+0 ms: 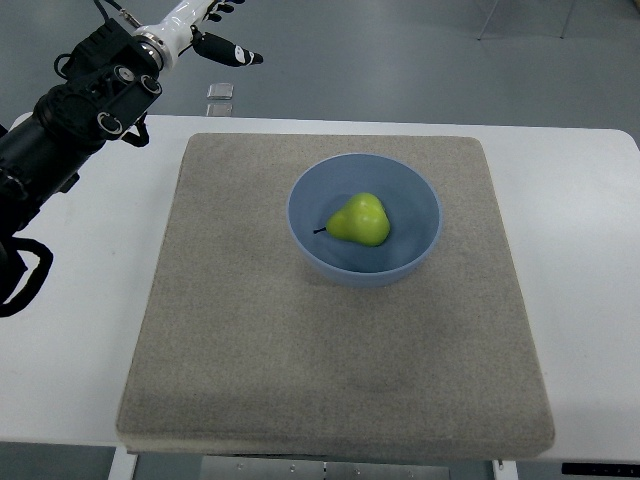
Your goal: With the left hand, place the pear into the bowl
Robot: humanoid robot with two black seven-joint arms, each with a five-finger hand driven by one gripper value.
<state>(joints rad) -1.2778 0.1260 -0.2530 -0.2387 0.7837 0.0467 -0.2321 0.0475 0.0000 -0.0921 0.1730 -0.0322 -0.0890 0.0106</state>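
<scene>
One hand in view: left hand (215, 30), top-left, beyond the table edge, dark fingers (232, 52) loosely extended, holding nothing. Black arm runs back to the picture's left edge. Glossy yellow-green pear (361, 220) lies on its side inside the pale blue round bowl (420, 195), on a grey-beige felt mat (300, 350). Placement looks complete; nothing apparently left but pulling the arm clear.

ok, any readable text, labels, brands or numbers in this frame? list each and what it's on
None readable.
Pear, bowl, mat, table: no print visible.
Left arm: no legible marking.
Small clear object on the floor beyond the table: too small to tell.
</scene>
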